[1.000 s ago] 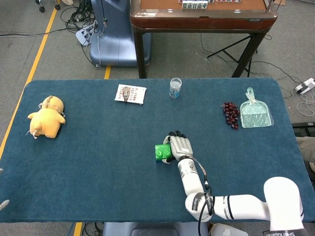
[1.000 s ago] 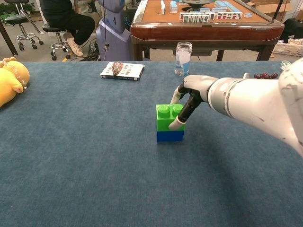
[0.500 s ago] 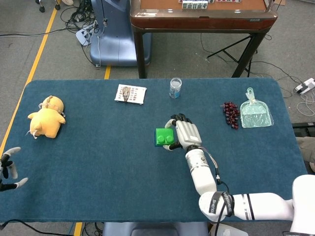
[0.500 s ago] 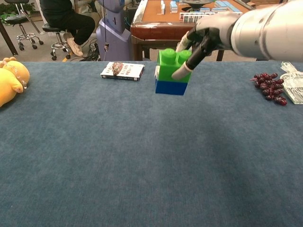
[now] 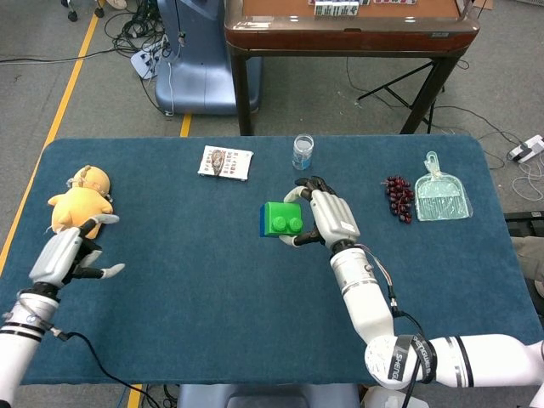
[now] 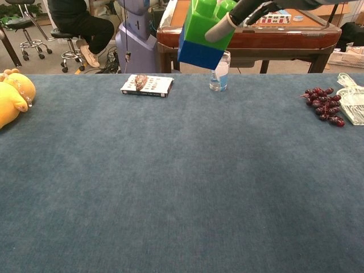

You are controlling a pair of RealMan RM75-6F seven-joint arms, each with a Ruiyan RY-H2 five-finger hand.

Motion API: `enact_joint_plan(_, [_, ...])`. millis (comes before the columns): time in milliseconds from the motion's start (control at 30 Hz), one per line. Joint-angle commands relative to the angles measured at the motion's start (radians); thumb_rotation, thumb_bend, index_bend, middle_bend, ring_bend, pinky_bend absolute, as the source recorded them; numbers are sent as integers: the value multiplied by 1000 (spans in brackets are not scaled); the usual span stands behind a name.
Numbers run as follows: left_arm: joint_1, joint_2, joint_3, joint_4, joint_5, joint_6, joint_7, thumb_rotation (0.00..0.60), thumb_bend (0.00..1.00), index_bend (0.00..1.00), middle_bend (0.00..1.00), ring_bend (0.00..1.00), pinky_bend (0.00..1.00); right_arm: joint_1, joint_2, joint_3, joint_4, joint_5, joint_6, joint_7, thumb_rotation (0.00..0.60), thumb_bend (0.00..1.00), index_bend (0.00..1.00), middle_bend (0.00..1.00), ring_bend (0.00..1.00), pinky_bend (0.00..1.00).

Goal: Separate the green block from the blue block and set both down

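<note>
The right hand (image 5: 327,218) holds the green block (image 5: 283,218) well above the dark blue table (image 5: 212,280), with the blue block (image 6: 199,54) attached beneath it, so the pair is off the cloth as one tilted stack. In the head view the fingers (image 5: 299,194) curl around the right-hand side of the green block, one coming over its far edge at about 12 o'clock and another under its near edge at about 6 o'clock. In the chest view the stack hangs high near the top of the frame, the blue block lowest and leaning down to the left, with a pale fingertip (image 6: 215,33) pressed against the green block's face. The left hand (image 5: 72,252) hovers at the table's left edge, at about 9 o'clock from the stack and well apart from it; its fingers are spread and hold nothing, and it is well clear of the cloth. Just beyond it, at about 12 o'clock, lies a yellow plush toy (image 5: 78,201). A small book (image 5: 226,161) lies at about 11 o'clock from the stack, and a clear jar (image 5: 303,152) stands at about 12 o'clock from it. At about 2 o'clock lie a bunch of dark grapes (image 5: 398,197) and, just beside it to the right, a pale green dustpan (image 5: 442,192).
</note>
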Motion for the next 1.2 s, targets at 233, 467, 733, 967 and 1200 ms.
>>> enact_joint_plan(233, [-105,-95,-33,-48,-134,-36,29,600,36,315,1000,1000,1000,13,12,-19,-47,-27,1,70,600,164,549,153,0,80])
enact_joint_plan(467, [-143,-104,-26,-55,-215,-84,18,600,33,279,1000,1000,1000,32,-4,-33,-46,-34,-4,118,600,164,549,153,0,80])
enact_joint_plan(733, [-157,-142,-36,-62,-259,-40,-3,600,33,284,1000,1000,1000,69,-34,-43,-32,-24,-14,154,600,163,550,153,0,80])
enact_joint_plan(967, [-177,-165,-42,-73,-272,-21,6,600,33,285,1000,1000,1000,99,-64,-49,-16,-19,-10,174,600,163,552,153,0,80])
enact_joint_plan(1200, [-196,-177,-57,-91,-294,-27,-13,600,33,285,1000,1000,1000,125,-91,-55,2,-20,-9,190,600,163,553,153,0,80])
